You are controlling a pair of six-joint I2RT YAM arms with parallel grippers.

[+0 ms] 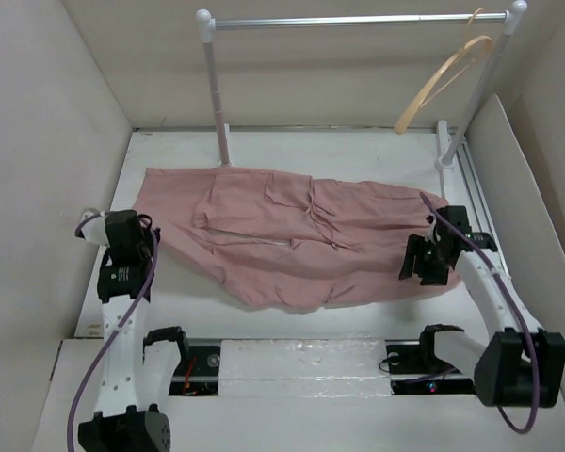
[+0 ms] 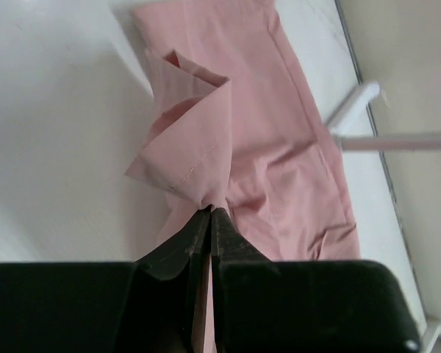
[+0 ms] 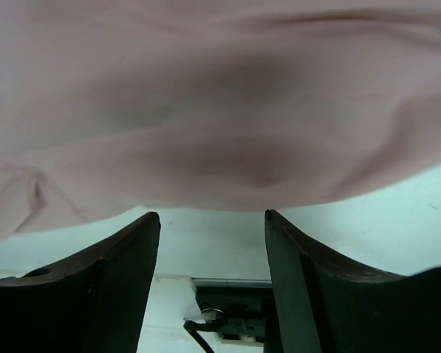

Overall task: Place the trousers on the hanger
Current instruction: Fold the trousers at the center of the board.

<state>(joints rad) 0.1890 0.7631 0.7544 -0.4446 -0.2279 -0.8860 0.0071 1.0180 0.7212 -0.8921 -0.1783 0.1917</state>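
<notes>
The dusty-pink trousers (image 1: 292, 231) lie spread and wrinkled across the white table. My left gripper (image 1: 143, 228) sits at their left end, shut on a bunched fold of the trousers (image 2: 198, 154); its tips (image 2: 210, 212) pinch the cloth. My right gripper (image 1: 424, 261) is at their right end, open and empty (image 3: 212, 215), its fingertips (image 3: 148, 220) just short of the trousers' edge (image 3: 220, 147). The tan wooden hanger (image 1: 447, 77) hangs by its hook from the right end of the rail.
The silver-and-white clothes rail (image 1: 358, 20) stands at the back, its posts (image 1: 215, 94) on the table; a rail foot (image 2: 353, 107) shows in the left wrist view. White walls enclose the table. A slot with cables (image 1: 292, 363) runs between the arm bases.
</notes>
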